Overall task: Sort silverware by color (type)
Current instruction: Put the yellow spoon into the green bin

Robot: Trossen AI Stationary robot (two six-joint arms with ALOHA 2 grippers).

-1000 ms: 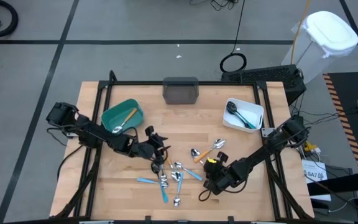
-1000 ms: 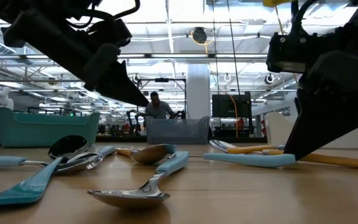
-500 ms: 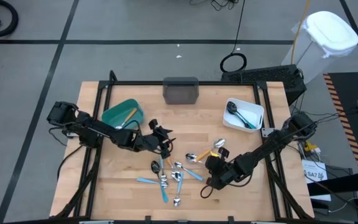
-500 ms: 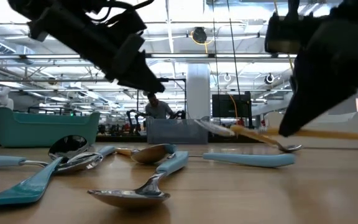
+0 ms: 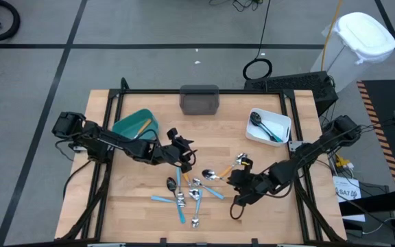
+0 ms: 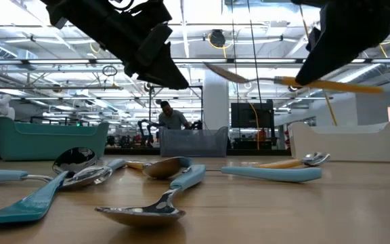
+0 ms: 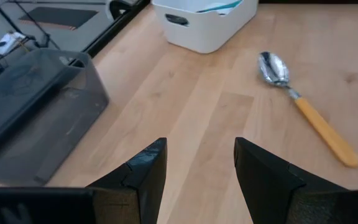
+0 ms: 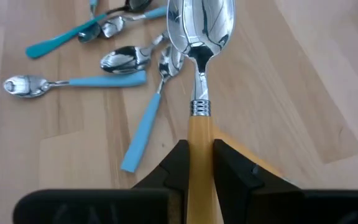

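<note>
Since the earlier frame, the right gripper (image 8: 197,163) has risen off the table, its fingers clamped on the handle of an orange-handled spoon (image 8: 199,74) that a second ago lay on the wood. Only the low view shows the height: the spoon (image 6: 296,80) hangs level, well above the table (image 6: 249,203). The right wrist view alone shows the grip itself and, below, blue-handled spoons (image 8: 79,84) lying scattered. The left gripper (image 7: 196,163) hovers with fingers apart and nothing between them; its wrist view shows a second orange-handled spoon (image 7: 306,106) on the wood, near the white bin (image 7: 204,25) and grey bin (image 7: 36,99). The high view places the remaining silverware (image 5: 190,189) at table centre, the teal bin (image 5: 136,127) to the left.
</note>
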